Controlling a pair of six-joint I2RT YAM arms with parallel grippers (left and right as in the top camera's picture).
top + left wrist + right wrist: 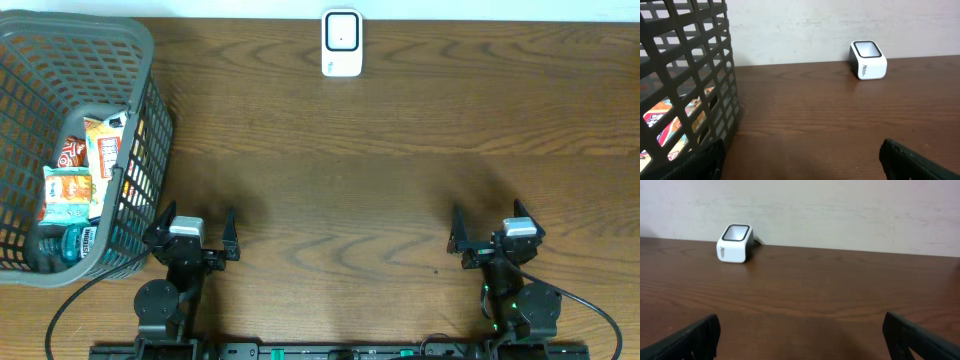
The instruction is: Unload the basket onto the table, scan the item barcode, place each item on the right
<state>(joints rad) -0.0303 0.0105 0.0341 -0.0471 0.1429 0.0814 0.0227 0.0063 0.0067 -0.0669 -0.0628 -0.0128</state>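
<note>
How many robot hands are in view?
2. The left hand is open beside the basket; the right hand is open over the table, near right. None seems hidden.

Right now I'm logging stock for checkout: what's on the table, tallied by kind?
Basket: 1
Scanner: 1
Snack packets: 4 in view, more may be hidden
Blue bottle: 1
Total: 7 in view

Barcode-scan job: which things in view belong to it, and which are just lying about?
Belong to the job:
- white scanner
- snack packets waiting to be scanned
- grey basket holding them
- left gripper and right gripper, jaws open, both empty

Just there:
- wooden table
- pale wall behind it
</note>
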